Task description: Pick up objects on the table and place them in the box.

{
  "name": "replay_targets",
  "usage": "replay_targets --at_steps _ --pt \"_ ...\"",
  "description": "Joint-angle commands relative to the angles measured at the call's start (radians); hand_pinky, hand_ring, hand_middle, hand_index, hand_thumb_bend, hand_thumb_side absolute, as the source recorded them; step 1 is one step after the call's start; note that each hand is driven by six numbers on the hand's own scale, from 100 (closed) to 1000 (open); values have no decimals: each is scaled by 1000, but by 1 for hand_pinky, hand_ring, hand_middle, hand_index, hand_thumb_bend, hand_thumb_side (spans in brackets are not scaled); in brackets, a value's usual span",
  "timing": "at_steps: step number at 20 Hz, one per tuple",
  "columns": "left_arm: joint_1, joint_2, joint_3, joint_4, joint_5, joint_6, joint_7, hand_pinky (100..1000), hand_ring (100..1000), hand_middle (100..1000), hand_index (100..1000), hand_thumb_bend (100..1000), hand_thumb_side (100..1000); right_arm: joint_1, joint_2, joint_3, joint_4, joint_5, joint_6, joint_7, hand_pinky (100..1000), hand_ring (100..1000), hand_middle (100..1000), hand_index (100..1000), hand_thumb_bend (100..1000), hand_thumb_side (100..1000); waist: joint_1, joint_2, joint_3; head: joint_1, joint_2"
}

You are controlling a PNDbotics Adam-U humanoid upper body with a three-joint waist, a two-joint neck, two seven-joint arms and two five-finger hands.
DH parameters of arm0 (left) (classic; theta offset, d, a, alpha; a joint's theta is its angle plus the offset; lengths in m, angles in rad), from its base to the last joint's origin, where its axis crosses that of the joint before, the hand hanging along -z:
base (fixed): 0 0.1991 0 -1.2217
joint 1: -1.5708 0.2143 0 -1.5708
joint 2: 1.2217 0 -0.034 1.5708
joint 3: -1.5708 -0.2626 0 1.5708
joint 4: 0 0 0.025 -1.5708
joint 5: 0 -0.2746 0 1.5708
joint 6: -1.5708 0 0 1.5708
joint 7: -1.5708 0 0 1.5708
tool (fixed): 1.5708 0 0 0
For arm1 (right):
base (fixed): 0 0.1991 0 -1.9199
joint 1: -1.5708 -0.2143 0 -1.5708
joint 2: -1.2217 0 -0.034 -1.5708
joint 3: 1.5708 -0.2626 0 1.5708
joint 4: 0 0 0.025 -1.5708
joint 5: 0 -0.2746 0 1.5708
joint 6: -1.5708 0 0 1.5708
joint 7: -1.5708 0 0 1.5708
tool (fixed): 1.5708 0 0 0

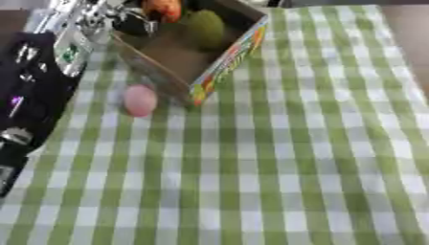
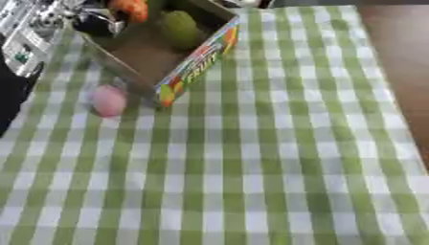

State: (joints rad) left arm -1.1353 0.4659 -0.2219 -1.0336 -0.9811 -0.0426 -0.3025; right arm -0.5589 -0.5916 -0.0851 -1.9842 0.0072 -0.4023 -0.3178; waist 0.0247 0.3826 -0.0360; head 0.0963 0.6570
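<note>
A green checked cloth covers the table. A pink egg-shaped thing lies just beside the box's near corner. Inside sits a green fruit; the left hand is over the box at an orange thing, and I cannot tell how its fingers stand.

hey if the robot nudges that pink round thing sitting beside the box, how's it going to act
The pink egg-shaped object looks smooth and rounded, so it would probably roll on the checked cloth. The box wall right beside it might stop it. It seems small, likely light.
</note>
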Motion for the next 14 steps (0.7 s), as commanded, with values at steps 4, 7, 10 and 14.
replay_targets --at_steps 4,7,10,14 --pt "-30 -22 15 56 -55 -18 24 615 556 555 702 100 100 -16 -7 -4 -16 -8 2 7 767 818 551 847 100 524 0 -18 -5 5 -10" --pt "-29 -31 17 70 -62 -25 25 633 574 579 729 100 100 -16 -6 -5 -16 -9 2 6 767 819 551 847 100 524 1 -16 -7 5 -10" --pt "-26 -33 17 73 -58 -38 16 682 634 647 809 167 100 -15 -6 -6 -16 -9 3 6 767 821 551 847 100 524 3 -16 -7 3 -8" --pt "-24 -31 17 63 -58 -51 9 732 724 739 903 289 100 -13 -5 -6 -16 -9 4 7 767 820 551 847 100 524 1 -18 -5 3 -7"
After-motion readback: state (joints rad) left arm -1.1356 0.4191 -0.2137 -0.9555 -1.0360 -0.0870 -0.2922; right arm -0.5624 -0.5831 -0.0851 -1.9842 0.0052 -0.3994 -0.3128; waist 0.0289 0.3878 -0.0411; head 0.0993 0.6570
